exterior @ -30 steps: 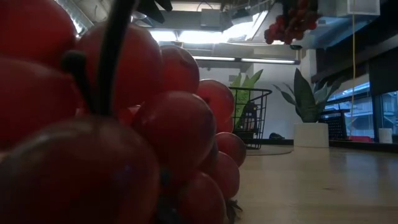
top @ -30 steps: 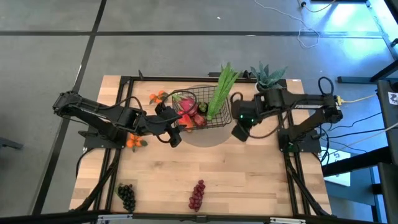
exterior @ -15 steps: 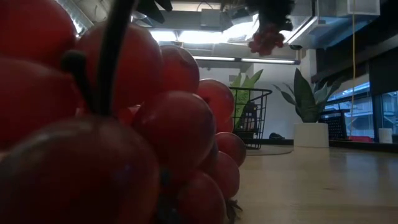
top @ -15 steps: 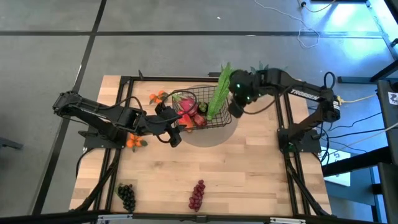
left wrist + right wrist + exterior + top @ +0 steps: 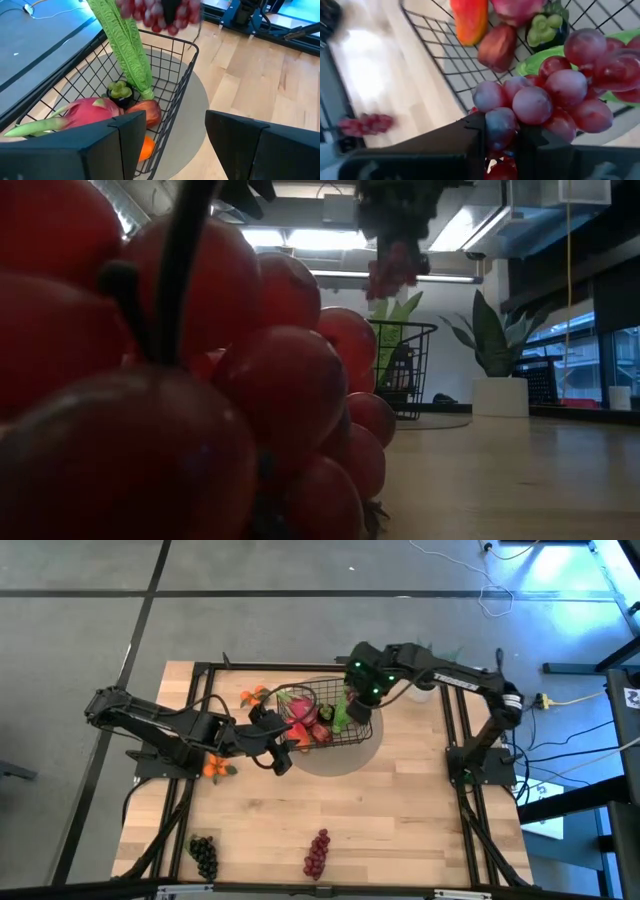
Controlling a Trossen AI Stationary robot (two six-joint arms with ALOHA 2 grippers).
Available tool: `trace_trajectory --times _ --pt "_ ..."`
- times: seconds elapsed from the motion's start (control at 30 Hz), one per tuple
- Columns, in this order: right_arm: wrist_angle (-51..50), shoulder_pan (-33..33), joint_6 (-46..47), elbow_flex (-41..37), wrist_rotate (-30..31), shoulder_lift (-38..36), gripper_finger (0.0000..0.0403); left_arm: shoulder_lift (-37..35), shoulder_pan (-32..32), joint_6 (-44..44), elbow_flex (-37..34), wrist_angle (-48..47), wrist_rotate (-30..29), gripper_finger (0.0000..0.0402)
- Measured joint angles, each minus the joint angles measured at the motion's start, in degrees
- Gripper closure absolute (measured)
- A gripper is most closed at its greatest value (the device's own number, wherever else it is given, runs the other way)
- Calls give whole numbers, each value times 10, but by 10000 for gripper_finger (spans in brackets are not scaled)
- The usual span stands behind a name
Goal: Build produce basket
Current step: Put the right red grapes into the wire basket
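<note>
The black wire basket (image 5: 328,725) stands on a round grey mat (image 5: 340,758) at the table's far middle. It holds a green leafy stalk (image 5: 127,50), a pink dragon fruit (image 5: 85,112), a mango (image 5: 470,20) and small fruits. My right gripper (image 5: 353,697) hangs over the basket's right end, shut on a red grape bunch (image 5: 555,95); the bunch also shows in the low view (image 5: 390,270) and the left wrist view (image 5: 160,12). My left gripper (image 5: 170,150) is open and empty beside the basket's near left corner (image 5: 280,755). My right gripper pinches the red grape bunch between its two fingers (image 5: 475,137), with grapes at the bunch's upper end (image 5: 500,125) in the gap. The fingers come from above, pointing down. The bunch hangs below them (image 5: 388,275), clear of the basket.
A dark grape bunch (image 5: 204,856) and another red grape bunch (image 5: 317,852) lie near the table's front edge; the red one fills the low view's left (image 5: 150,380). Small oranges (image 5: 215,768) lie under my left arm. A potted plant (image 5: 495,350) stands at the far right.
My right gripper has carried the red grape bunch from beside the basket's right side toward the table's far edge and then left. It now hangs over the basket's right end. The bunch has stayed hanging below the fingers.
</note>
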Motion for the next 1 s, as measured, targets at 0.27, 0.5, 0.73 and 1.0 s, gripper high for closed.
trace_trajectory --times 0.27,0.5,0.73,1.0 --pt "20 0 -79 -1 20 67 346 0 0 0 0 -6 0 208" --pt "21 0 -100 -1 78 99 346 0 0 0 0 -6 0 208" --pt "24 1 -112 -1 80 113 346 0 0 -1 0 -10 1 208" --pt "31 17 -142 -1 134 117 346 0 0 -1 0 -24 1 208"
